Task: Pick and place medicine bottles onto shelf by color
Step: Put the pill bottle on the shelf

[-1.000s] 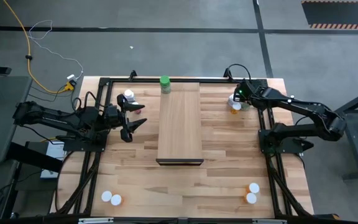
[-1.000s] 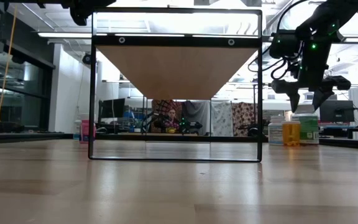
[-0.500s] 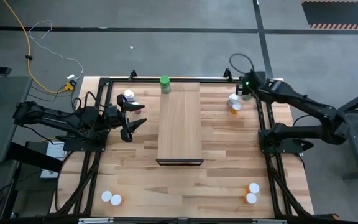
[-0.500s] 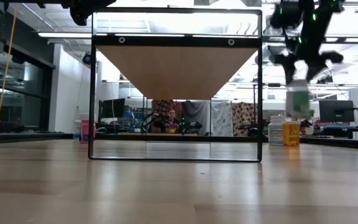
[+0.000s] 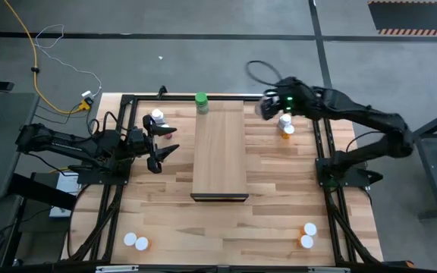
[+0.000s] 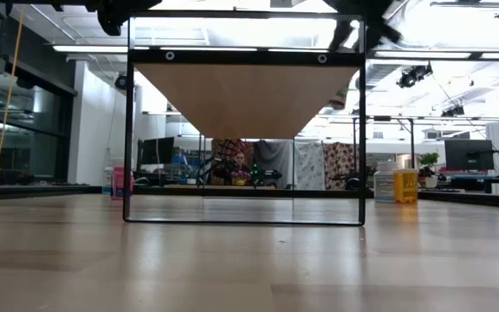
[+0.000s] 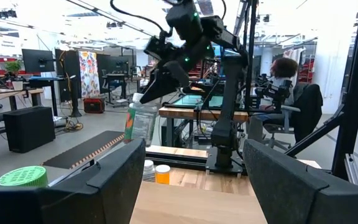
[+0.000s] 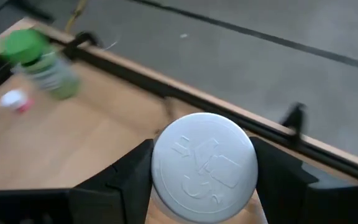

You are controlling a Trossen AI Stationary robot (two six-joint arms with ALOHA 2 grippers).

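Gleaming butcher-block tabletop [image 6: 249,260], cluttered workshop

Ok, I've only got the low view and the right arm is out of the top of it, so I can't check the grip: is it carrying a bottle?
Observer: Yes, the right gripper is shut on a white-capped medicine bottle with a greenish body, held well above the table.
Operator: Where over the table?
Observer: Just off the far right corner of the long pale wood shelf.
Operator: Anything on that shelf?
Observer: One green-capped bottle, at its far end.
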